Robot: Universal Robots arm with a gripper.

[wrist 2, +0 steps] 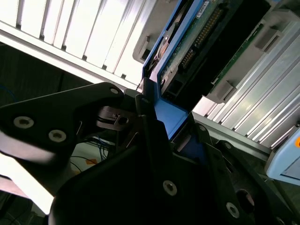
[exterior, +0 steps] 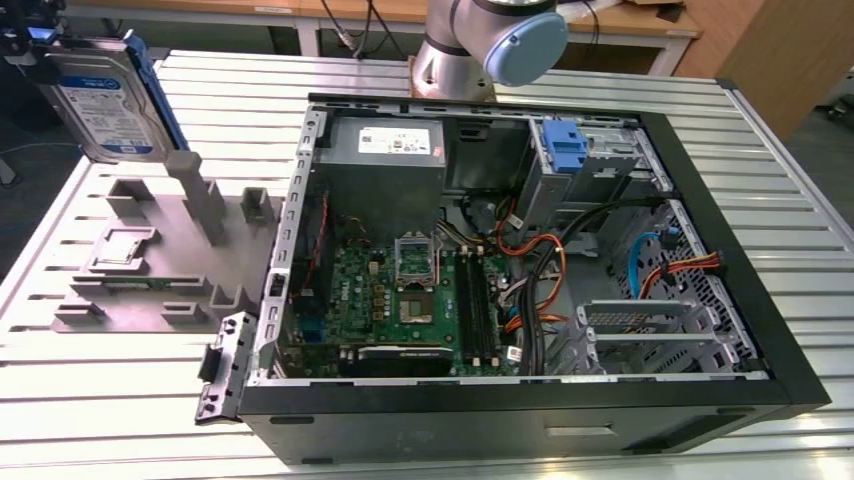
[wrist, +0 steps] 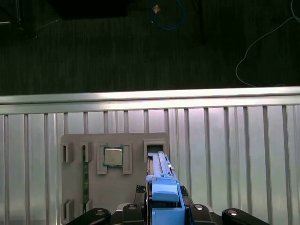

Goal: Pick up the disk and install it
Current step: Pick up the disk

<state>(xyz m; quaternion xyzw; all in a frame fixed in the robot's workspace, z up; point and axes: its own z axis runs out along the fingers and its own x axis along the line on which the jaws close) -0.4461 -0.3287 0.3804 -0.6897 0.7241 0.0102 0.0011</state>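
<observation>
The disk point(exterior: 100, 105), silver with a white-and-blue label and a blue carrier along its edge, hangs upright at the exterior view's far left, just above the grey parts holder point(exterior: 147, 270). My gripper point(exterior: 30, 40) grasps it from the top, shut on the blue carrier. In the second wrist view the black fingers point(wrist 2: 146, 110) clamp the blue frame of the disk point(wrist 2: 187, 56), whose circuit-board side shows. In the first wrist view the disk's blue edge point(wrist: 161, 183) runs out from my gripper point(wrist: 164, 213), over an empty slot of the holder point(wrist: 140, 183).
The open computer case point(exterior: 747, 330) lies on the slatted metal table point(exterior: 160, 420), with a blue bracket point(exterior: 567, 150) on its grey drive bay and a power supply point(exterior: 387, 150). The holder carries a processor chip point(wrist: 113, 156) and a memory stick point(wrist: 85, 178). The arm's base point(exterior: 487, 45) stands behind the case.
</observation>
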